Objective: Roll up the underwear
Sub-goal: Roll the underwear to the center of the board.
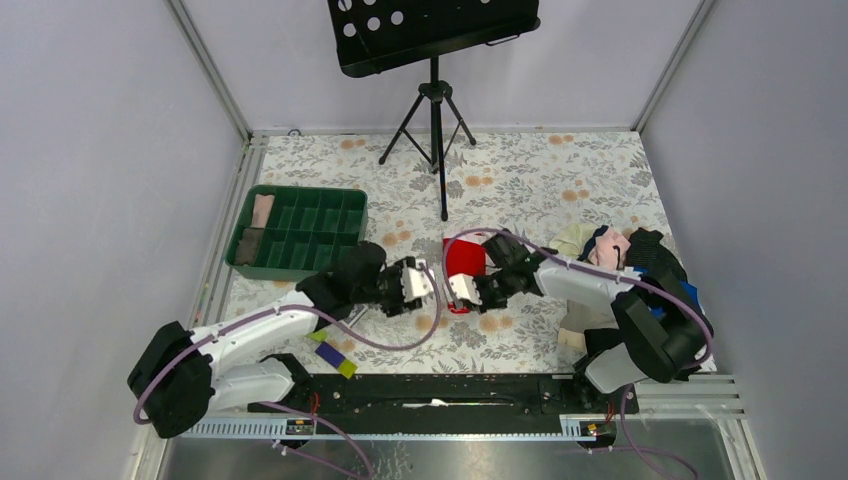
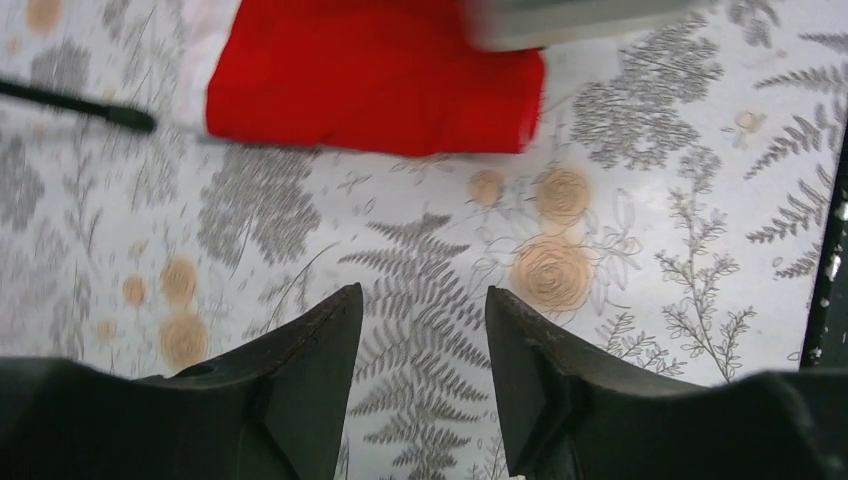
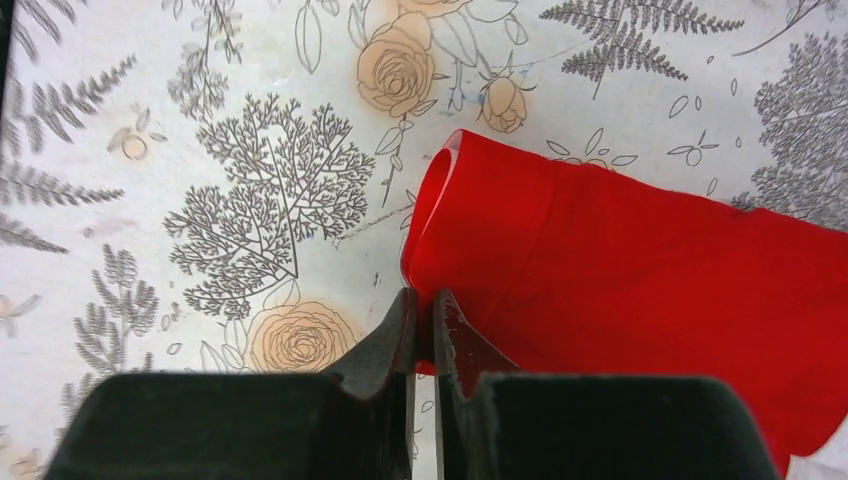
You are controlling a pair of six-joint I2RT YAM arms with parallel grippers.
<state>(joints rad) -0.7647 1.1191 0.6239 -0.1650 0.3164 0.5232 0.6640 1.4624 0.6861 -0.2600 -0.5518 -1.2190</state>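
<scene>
Clenched right claw [image 3: 424, 296] grasping the curled edge of the red underwear [image 3: 640, 280], which lies on the floral worktop [image 3: 200, 150] just ahead of the released left claw [image 2: 424, 292].

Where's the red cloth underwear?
Top view: red cloth underwear lies centrally on the floral table, near edge pinched by the right gripper, right of the open left gripper.
</scene>
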